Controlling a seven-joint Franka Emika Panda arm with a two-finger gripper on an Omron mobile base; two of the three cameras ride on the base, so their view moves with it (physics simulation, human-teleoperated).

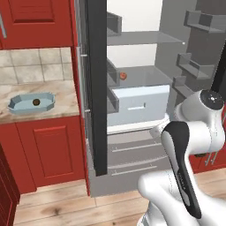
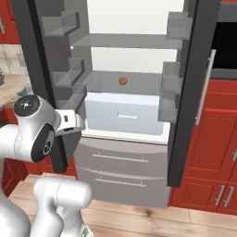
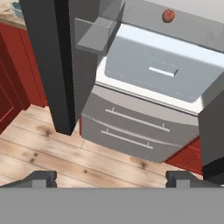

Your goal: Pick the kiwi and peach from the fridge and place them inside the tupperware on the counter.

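The fridge point(image 1: 96, 88) stands open, its dark grey doors swung wide. On its middle grey shelf lies the orange-red peach point(image 1: 123, 76) point(image 2: 122, 80) point(image 3: 168, 16), above the pale drawer point(image 3: 162, 65). Left of the fridge, the light blue-grey tupperware point(image 1: 20, 104) rests on the beige counter point(image 1: 62, 95), and the dark brown kiwi point(image 1: 36, 102) sits inside it. My gripper point(image 3: 111, 178) is open with nothing between its fingertips point(image 3: 41, 177). It hangs in front of the fridge, above the wooden floor, well short of and below the peach.
The left fridge door point(image 3: 48, 65) juts toward me with grey bins on its inner side. Two grey freezer drawers point(image 3: 131, 129) lie under the pale drawer. Red cabinets point(image 1: 44, 145) flank the fridge, and the right door carries a silver bar handle point(image 2: 206, 88).
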